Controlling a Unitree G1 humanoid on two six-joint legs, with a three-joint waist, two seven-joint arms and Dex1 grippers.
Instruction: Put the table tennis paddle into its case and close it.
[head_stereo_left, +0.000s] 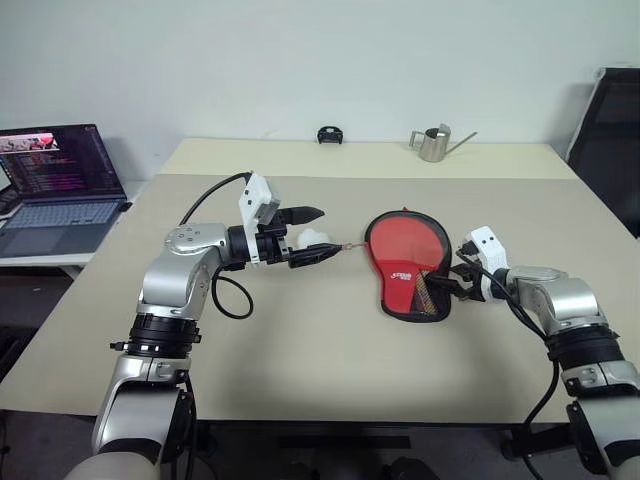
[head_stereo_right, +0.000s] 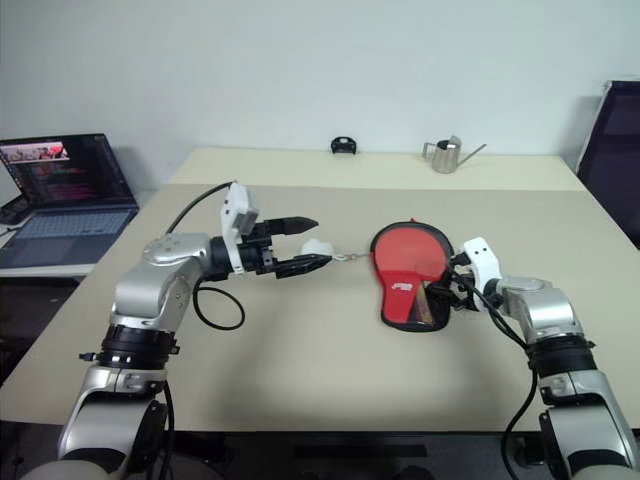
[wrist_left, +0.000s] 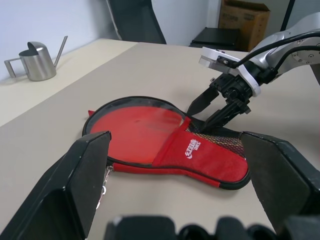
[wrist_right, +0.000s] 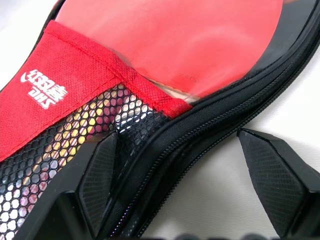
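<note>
Black fingers of the right gripper (head_stereo_left: 455, 285) stand apart, straddling the zip rim of the case (head_stereo_left: 408, 312) near its mesh pocket — one finger over the mesh, the other outside on the table (head_stereo_left: 300, 350), gripping nothing. Red-faced, the table tennis paddle (head_stereo_left: 405, 245) lies inside the case just ahead of those fingertips. Well apart, the left gripper (head_stereo_left: 315, 237) hovers wide open and empty, pointing at the case's left side — a white puff lies on the table by its fingertips.

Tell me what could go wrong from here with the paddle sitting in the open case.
1. The right end effector straddles the case rim beside the mesh pocket; closing there might snag the mesh or drag the case across the table.
2. The left end effector is open off the case's left side, gripping nothing, so the case may shift when pushed.
3. The paddle could slide out.
</note>
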